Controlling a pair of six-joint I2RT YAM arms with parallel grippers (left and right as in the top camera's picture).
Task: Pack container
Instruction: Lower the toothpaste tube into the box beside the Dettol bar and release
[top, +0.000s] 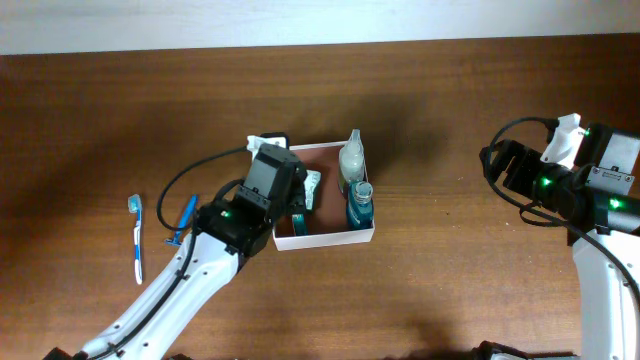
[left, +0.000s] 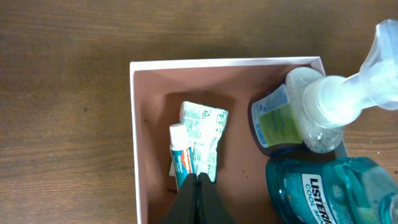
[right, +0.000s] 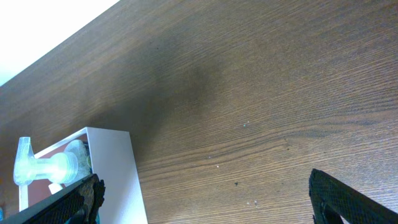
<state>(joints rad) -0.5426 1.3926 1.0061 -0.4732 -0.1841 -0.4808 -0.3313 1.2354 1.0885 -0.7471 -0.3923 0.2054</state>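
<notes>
The container (top: 325, 238) is a shallow white-walled box with a reddish-brown floor (left: 236, 112), at the table's middle. Inside lie a toothpaste tube (left: 180, 158) and a crumpled white packet (left: 205, 121) on the left. A clear pump bottle (left: 323, 106) and a blue mouthwash bottle (left: 323, 190) fill its right side. My left gripper (left: 199, 183) hangs over the container's left half, jaws pressed shut with nothing between them, tips just at the tube's near end. My right gripper (right: 205, 205) is wide open over bare table to the right of the container, holding nothing.
A white and blue toothbrush and a blue razor lie on the wood left of the container. In the right wrist view the container's white wall (right: 115, 168) and the pump bottle (right: 50, 168) show at lower left.
</notes>
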